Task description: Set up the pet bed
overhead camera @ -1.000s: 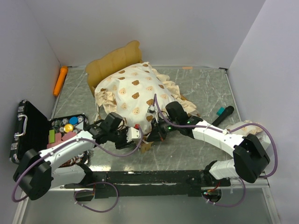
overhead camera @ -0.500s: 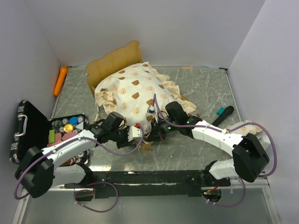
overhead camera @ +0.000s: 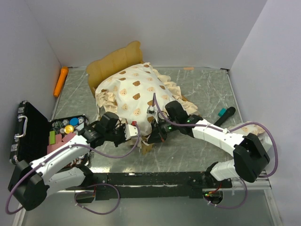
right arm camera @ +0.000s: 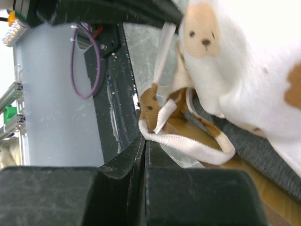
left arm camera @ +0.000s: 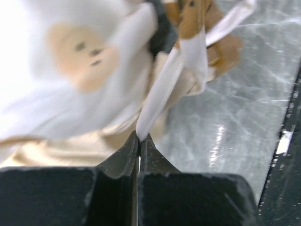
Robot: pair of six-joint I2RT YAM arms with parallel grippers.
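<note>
Both clamped tight: left gripper (left arm camera: 139, 137) on white mattress tie (left arm camera: 164, 89), right gripper (right arm camera: 143, 140) on white elastic loop (right arm camera: 188, 143)

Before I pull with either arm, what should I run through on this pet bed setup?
1. Left gripper shut on the white fabric strap: ok.
2. Right gripper shut on the white elastic loop: ok.
3. Cream bear-print ruffled mattress lying flat: not ok, it mounds up and its ruffle spills out on the right.
4. Tall wavy light-wood headboard upright: ok.
5. Left arm apart from the open black hard case: cannot tell; the forearm crosses the case's edge in the top view.
</note>
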